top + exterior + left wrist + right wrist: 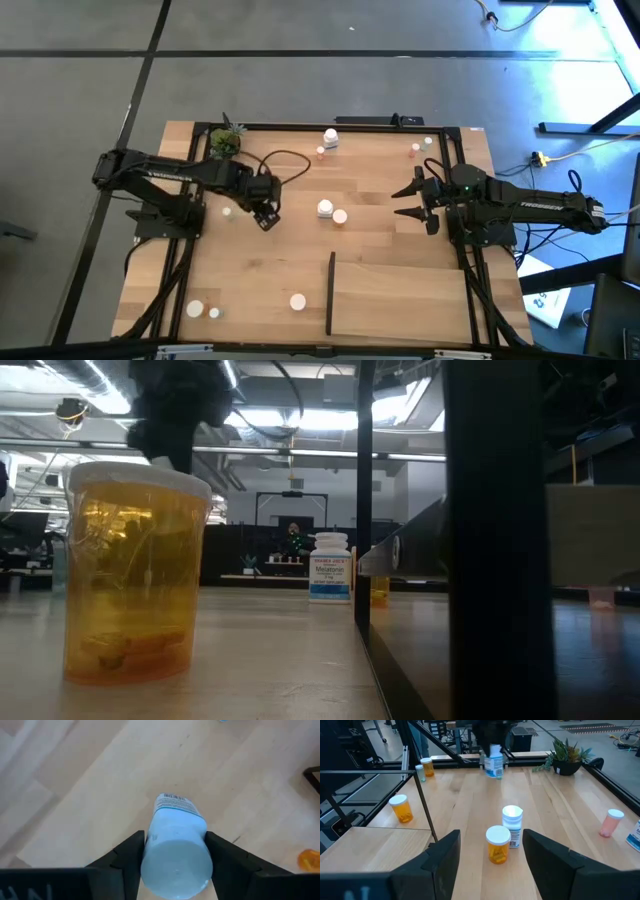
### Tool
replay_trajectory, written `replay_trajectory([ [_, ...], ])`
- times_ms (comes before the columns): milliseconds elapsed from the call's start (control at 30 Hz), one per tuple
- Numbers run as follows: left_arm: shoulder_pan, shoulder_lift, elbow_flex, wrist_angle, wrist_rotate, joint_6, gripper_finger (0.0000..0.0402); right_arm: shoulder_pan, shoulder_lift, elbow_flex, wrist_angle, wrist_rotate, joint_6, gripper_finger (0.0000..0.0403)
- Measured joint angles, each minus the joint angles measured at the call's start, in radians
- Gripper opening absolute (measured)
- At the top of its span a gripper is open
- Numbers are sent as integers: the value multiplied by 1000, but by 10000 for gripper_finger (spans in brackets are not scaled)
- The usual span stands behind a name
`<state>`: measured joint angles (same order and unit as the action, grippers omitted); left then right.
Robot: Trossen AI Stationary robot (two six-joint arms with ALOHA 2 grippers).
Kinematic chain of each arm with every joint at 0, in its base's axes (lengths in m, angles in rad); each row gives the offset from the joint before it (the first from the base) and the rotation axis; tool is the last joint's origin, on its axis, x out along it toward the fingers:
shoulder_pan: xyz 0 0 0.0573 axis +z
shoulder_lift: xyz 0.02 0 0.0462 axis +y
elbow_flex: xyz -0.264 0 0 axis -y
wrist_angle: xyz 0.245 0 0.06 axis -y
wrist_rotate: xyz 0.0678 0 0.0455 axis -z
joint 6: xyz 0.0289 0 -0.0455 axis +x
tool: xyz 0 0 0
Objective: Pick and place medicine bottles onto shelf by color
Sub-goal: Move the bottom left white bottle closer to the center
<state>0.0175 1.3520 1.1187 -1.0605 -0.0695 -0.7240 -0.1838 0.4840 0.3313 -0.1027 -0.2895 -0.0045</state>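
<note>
My left gripper (266,216) hangs left of the table's middle, shut on a white medicine bottle (176,845) with a blue-printed label; the right wrist view shows this bottle (494,762) raised above the wood. My right gripper (408,200) stands open at the right, touching nothing. A white bottle (512,825) and an amber one with a white cap (498,845) stand on their bases ahead of it. The shelf (400,295), with its black strip (330,293), lies at the near right. More bottles stand at the far edge (330,138) and near left (195,309). My left gripper pinches the white bottle at its top end (175,870), one finger (131,856) on each side of it. The fingers come from above, pointing steeply down. The bottle hangs below them, roughly upright and clear of the table.
A small potted plant (225,142) stands at the far left corner. An amber bottle (135,575) stands close to the low camera, near the front edge. Black frame rails (460,180) run along the table's sides. Bare wood lies between the two grippers and the shelf.
</note>
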Motion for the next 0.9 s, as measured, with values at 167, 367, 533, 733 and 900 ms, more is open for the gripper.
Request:
replay_trajectory([
  [167,76,62,43,-6,29,154,179,0,0,0,0,0,0,217],
  [367,121,173,82,8,30,334,179,0,0,0,0,0,0,217],
  [533,122,254,86,73,31,427,179,0,0,0,0,0,0,217],
  [733,114,308,87,109,31,454,179,0,0,0,0,0,0,217],
  [900,112,315,87,125,31,466,179,0,0,0,0,0,0,217],
])
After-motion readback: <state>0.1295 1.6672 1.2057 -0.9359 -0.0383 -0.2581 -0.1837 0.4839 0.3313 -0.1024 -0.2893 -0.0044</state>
